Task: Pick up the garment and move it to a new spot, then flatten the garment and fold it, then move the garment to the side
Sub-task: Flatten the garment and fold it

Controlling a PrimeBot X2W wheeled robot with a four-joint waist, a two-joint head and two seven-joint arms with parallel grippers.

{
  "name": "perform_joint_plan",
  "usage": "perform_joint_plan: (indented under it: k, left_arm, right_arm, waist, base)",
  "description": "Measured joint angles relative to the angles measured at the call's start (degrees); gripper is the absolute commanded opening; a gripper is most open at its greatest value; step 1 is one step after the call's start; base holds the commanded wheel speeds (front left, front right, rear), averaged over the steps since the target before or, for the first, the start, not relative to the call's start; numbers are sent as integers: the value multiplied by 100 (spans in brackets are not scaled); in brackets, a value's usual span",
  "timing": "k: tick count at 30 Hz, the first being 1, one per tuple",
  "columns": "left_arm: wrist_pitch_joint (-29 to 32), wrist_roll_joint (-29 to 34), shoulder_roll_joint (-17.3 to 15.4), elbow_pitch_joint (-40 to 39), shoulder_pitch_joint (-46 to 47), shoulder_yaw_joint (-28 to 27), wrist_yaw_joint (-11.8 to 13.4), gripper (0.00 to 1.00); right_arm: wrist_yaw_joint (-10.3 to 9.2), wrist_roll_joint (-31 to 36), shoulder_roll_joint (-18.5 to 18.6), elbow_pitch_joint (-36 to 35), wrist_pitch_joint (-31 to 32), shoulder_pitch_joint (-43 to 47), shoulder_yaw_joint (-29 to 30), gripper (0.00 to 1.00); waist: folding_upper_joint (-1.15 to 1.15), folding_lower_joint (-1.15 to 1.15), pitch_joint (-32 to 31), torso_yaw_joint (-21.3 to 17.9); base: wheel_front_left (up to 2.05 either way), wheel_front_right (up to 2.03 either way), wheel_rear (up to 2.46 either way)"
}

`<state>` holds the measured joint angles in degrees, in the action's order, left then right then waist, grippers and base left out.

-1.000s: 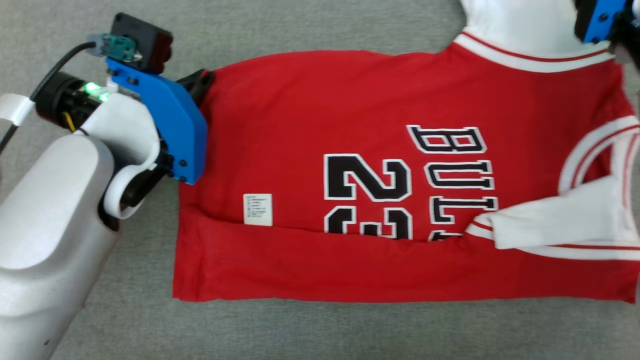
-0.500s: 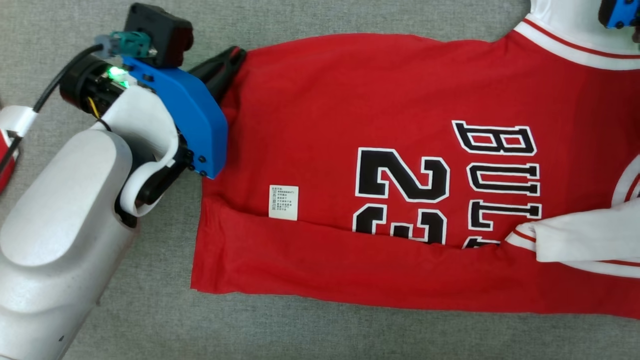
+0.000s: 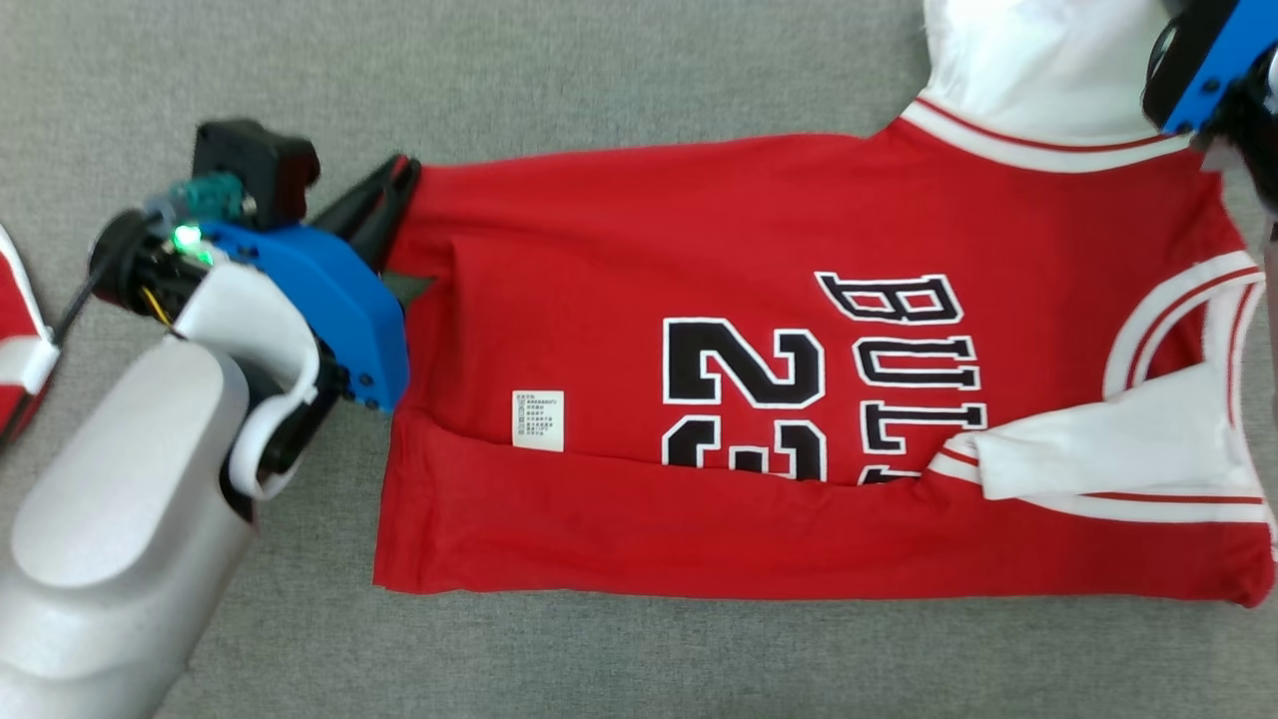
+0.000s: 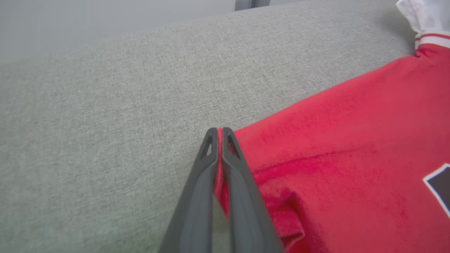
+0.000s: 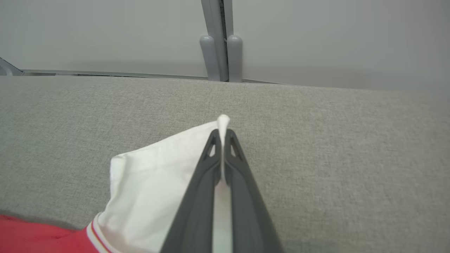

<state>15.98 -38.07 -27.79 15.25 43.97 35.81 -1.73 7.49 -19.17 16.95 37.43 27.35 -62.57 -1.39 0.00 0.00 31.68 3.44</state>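
Note:
The garment (image 3: 699, 250) is a red jersey with black lettering and white sleeves, lying flat on the grey fabric surface with its near long edge folded over. My left gripper (image 3: 404, 170) is shut on the garment's far left hem corner; red cloth sits pinched between its fingers (image 4: 218, 131). The right gripper (image 5: 221, 131) is shut on the tip of the far white sleeve (image 5: 158, 182). In the head view its blue wrist mount (image 3: 1208, 60) is at the top right corner, above that sleeve (image 3: 1038, 70).
The grey fabric surface (image 3: 599, 80) stretches all round the garment. Another red and white piece of cloth (image 3: 20, 350) lies at the left edge. Beyond the surface's far edge stands a pale wall with a grey post (image 5: 221, 42).
The head view shifted between frames. My right gripper has closed on the white sleeve. The left gripper keeps its hold, and the hem corner beside it now shows a crease and a small gap.

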Motion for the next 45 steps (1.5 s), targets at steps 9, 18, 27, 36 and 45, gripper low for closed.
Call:
perform_joint_plan:
  k: [9, 18, 27, 36, 45]
  left_arm:
    - [-920, 123, 63, 69, -816, 109, 44, 0]
    - [-1962, 280, 63, 135, -1663, 126, 231, 0]
    - [-2476, 345, 101, 508, -2069, 249, 220, 0]
    - [-2708, 236, 321, 903, -2196, 180, 393, 0]
    - [-3030, -230, 756, 932, -2562, -350, 662, 100]
  right_arm:
    - [0, -955, 266, -1047, 12, 1367, -276, 0]
    - [0, -1302, 428, -2189, 133, 2938, 0, 0]
    - [0, -1221, 40, -3151, 582, 4280, 571, 0]
    - [0, -1128, -415, -3648, 843, 5066, 932, 0]
    - [0, -942, -786, -3998, 1354, 5652, 1146, 100]
  waist:
    - [0, -1, -686, -175]
    - [0, -1, -1264, -360]
    - [-1, -1, -1535, -424]
    - [-1, 0, -1648, -465]
    - [-1, 0, -1844, -447]
  base:
    - [0, 0, 0]
    - [0, 0, 0]
    - [0, 0, 0]
    - [0, 0, 0]
    - [0, 0, 0]
